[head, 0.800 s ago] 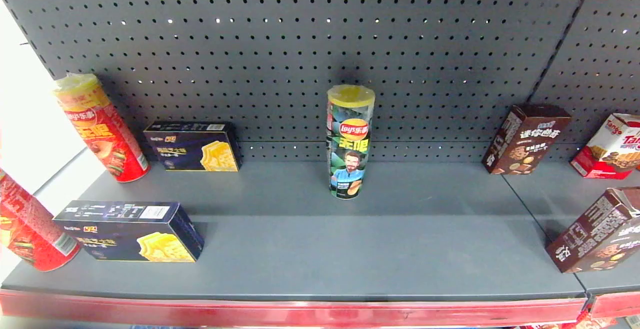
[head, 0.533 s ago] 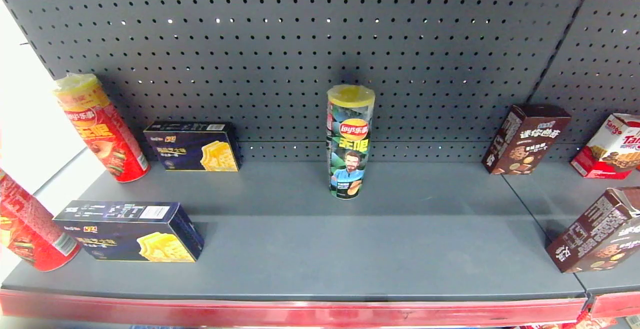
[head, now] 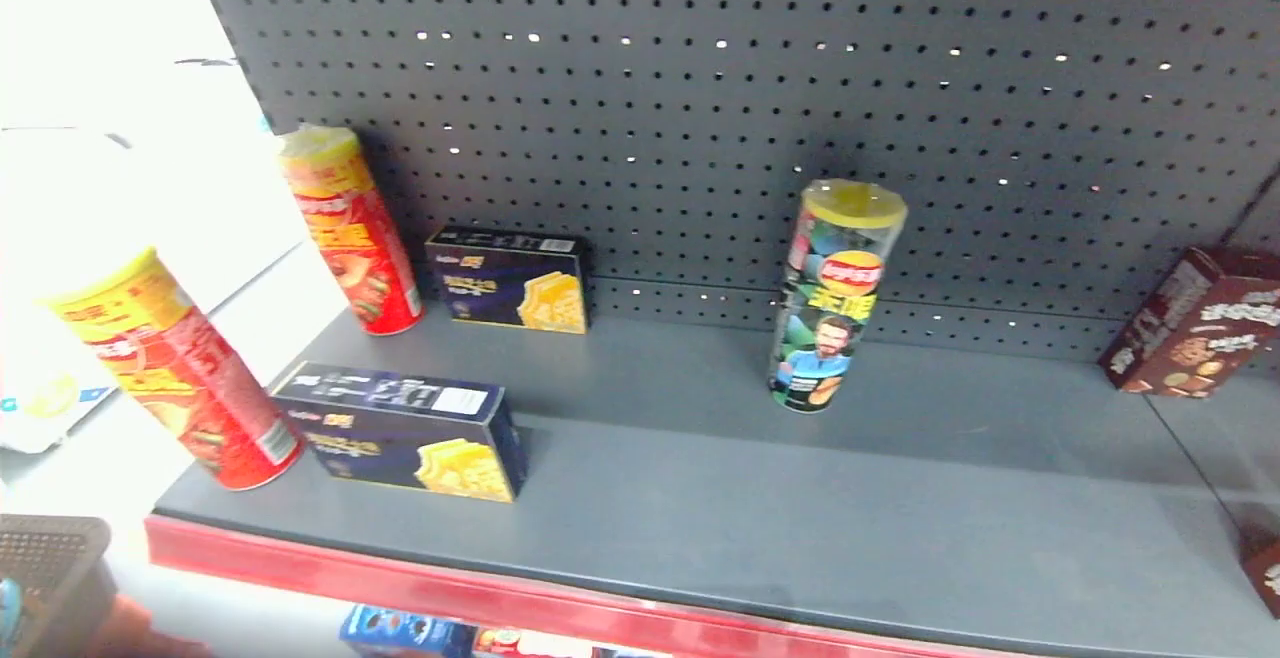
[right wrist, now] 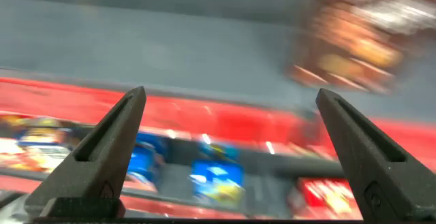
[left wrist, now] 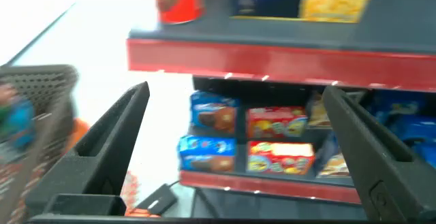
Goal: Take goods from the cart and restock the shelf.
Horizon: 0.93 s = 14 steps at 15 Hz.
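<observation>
The grey shelf (head: 700,498) with a red front edge holds a green chip can (head: 835,298) standing mid-shelf. Two red chip cans (head: 352,230) (head: 175,370) and two dark blue cracker boxes (head: 515,278) (head: 405,431) stand at its left. A brown cookie box (head: 1195,336) leans at the right. The dark mesh cart basket (head: 50,578) shows at the lower left corner. My left gripper (left wrist: 238,149) is open and holds nothing, below the shelf's red edge (left wrist: 272,57), with the basket (left wrist: 41,115) beside it. My right gripper (right wrist: 231,149) is open with nothing in it, in front of the shelf edge (right wrist: 204,118).
A lower shelf carries blue and red snack packs (left wrist: 279,142). A perforated grey back panel (head: 700,88) closes the shelf behind. Bare shelf surface lies between the blue boxes and the brown box. A bright white area opens to the left.
The head camera has turned left, so the whole picture shifted right and the cart basket corner came into view. The goods on the shelf have not moved.
</observation>
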{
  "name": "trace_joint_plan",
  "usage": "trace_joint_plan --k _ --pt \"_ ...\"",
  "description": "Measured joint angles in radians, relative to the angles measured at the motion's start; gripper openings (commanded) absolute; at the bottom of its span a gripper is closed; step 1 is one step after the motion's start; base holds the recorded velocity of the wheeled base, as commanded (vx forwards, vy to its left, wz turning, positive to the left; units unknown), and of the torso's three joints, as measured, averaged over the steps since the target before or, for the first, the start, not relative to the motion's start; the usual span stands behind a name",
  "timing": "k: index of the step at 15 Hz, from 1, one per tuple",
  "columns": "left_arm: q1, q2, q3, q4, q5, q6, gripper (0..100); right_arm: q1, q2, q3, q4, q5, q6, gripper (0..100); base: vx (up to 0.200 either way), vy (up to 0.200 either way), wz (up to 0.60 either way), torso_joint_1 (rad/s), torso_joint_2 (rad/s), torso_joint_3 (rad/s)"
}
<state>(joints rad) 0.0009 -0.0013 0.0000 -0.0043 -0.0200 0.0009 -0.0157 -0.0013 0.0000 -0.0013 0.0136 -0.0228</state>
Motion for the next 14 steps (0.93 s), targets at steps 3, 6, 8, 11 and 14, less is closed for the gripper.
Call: trace_joint_plan --k 3,6,8,11,14 --pt "0.000 0.000 0.000 0.000 0.001 -0.001 100 0.000 0.000 0.000 0.000 0.000 0.000 100 0.000 0.000 0.60 0.005 0.00 0.004" --pt "0.000 0.000 0.000 0.000 0.001 -0.001 100 0.001 0.000 0.000 0.000 -0.001 0.002 100 0.000 0.000 0.40 0.003 0.00 0.002" --pt "0.000 0.000 0.000 0.000 0.001 -0.001 100 0.000 0.000 0.000 0.000 -0.002 0.009 100 0.000 0.000 0.00 0.000 0.00 0.000" --pt "0.000 0.000 0.000 0.000 -0.001 -0.001 100 0.001 0.000 0.000 0.000 -0.004 0.009 100 0.000 0.000 0.00 0.000 0.00 0.000" --pt "0.000 0.000 0.000 0.000 0.000 0.000 100 0.000 0.000 0.000 0.000 -0.004 0.009 100 0.000 0.000 0.00 0.000 0.00 0.000"
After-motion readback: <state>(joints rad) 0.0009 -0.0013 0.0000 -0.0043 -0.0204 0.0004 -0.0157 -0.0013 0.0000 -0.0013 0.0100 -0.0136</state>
